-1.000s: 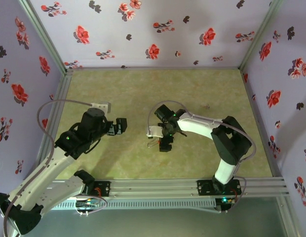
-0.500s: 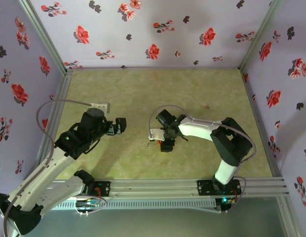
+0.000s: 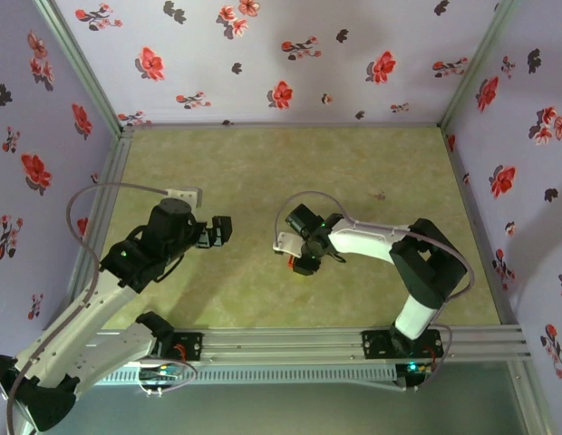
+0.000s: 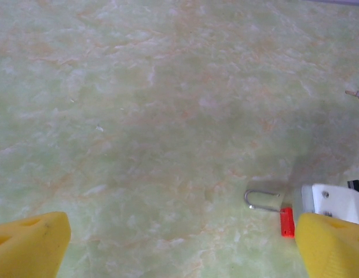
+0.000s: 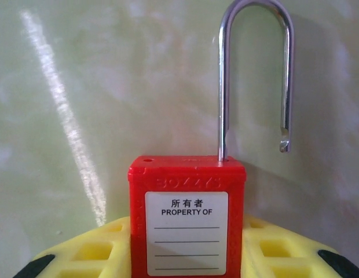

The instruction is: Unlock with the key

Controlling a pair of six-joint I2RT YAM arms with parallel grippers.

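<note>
A red padlock (image 5: 187, 223) with a white "PROPERTY OF" label stands between the yellow pads (image 5: 87, 255) of my right gripper (image 5: 187, 246), which is shut on its body. Its steel shackle (image 5: 256, 69) is sprung open, the notched end hanging free above the body. From the top the right gripper (image 3: 299, 263) is low over mid-table, with the padlock (image 3: 293, 263) peeking out red. The left wrist view catches the padlock (image 4: 287, 222) and its shackle (image 4: 262, 200). The tiny dark key (image 3: 379, 194) lies alone on the far right of the table, also seen as the key (image 4: 357, 92). My left gripper (image 3: 218, 231) hovers open, holding nothing.
A white block (image 3: 183, 194) with a grey cable sits on my left wrist, above the green marbled table (image 3: 236, 163). Floral walls (image 3: 263, 54) close in three sides. An aluminium rail (image 3: 290, 344) runs along the near edge.
My right gripper has turned and settled slightly lower with the padlock, whose red body now shows from above. The left arm has stayed still.
</note>
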